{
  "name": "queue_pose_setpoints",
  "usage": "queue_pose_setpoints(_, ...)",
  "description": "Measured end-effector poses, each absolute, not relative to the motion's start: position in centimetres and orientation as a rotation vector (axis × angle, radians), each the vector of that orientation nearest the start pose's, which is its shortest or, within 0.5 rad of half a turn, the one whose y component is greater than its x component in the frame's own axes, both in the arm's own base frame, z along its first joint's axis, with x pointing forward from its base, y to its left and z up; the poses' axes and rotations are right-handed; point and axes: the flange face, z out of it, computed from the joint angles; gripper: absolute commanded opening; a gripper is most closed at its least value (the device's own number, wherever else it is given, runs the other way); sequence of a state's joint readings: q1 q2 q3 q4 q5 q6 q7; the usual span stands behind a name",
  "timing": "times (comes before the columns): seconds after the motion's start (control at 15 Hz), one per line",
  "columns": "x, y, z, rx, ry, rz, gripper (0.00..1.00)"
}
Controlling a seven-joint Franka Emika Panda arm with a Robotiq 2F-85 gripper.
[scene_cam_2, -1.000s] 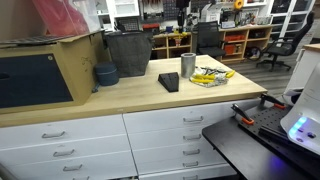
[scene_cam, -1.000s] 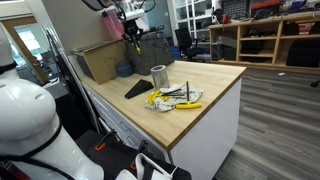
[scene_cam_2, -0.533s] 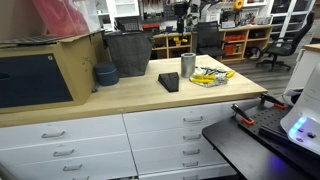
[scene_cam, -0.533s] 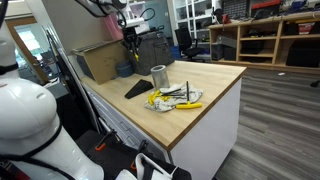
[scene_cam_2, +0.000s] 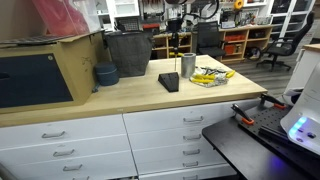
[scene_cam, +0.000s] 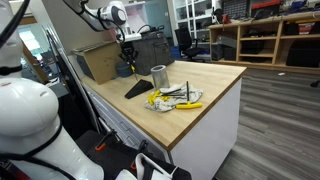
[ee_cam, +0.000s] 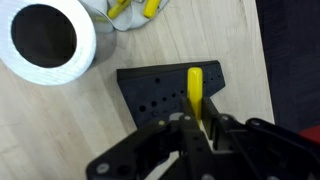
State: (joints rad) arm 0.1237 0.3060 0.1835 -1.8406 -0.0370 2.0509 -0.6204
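Over the pale wooden countertop [scene_cam: 215,80], in an exterior view, the Robotiq gripper [scene_cam: 127,60] is hanging fingers-down from the arm and is carrying a slim yellow tool [scene_cam: 128,69]. A flat black perforated block [scene_cam: 138,90] is lying below it, just beside a short metal cylindrical cup [scene_cam: 158,75]. A heap of yellow-handled hand tools [scene_cam: 176,97] is lying further along, and a brown cardboard box [scene_cam: 95,62] is standing behind.

In an exterior view facing the drawers, the gripper [scene_cam_2: 172,38] is hovering above the black block [scene_cam_2: 168,82], clear of it; the grip is too small to read here. A round blue canister [scene_cam_2: 105,74] is sitting well apart.

In the wrist view, the gripper [ee_cam: 198,128] is showing its jaws narrow, clamped on the yellow tool [ee_cam: 195,90], which is projecting over the black block [ee_cam: 155,95] and its rows of holes. The cup [ee_cam: 88,45] is sitting near the block's corner, not touching it.

Judgement: the step in hand is positioning the tool over the block. Doing it well is calling for a firm clamp, a plumb shaft, centring over one hole by the wrist view, and slow travel clear of the cup.
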Motion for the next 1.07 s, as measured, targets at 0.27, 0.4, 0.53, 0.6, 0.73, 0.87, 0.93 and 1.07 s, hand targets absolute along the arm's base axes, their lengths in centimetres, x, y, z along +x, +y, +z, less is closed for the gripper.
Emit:
queue_pose_setpoints(0.27,59.1,18.2,34.3,-2.755,-1.408,0.151,0.15)
queue_pose_setpoints(0.4,59.1,17.7,34.1,-2.760,-1.396,0.158,0.15)
queue_pose_setpoints(0.53,59.2,17.4,34.0,-2.763,-1.390,0.159,0.15)
queue_pose_setpoints(0.6,59.2,17.4,34.0,-2.763,-1.390,0.159,0.15)
queue_pose_setpoints(0.73,59.2,17.4,34.0,-2.762,-1.390,0.159,0.15)
queue_pose_setpoints(0.87,59.2,17.4,34.0,-2.762,-1.390,0.159,0.15)
queue_pose_setpoints(0.93,59.2,17.4,34.0,-2.762,-1.391,0.159,0.15)
queue_pose_setpoints(1.07,59.2,17.4,34.0,-2.762,-1.391,0.158,0.15)
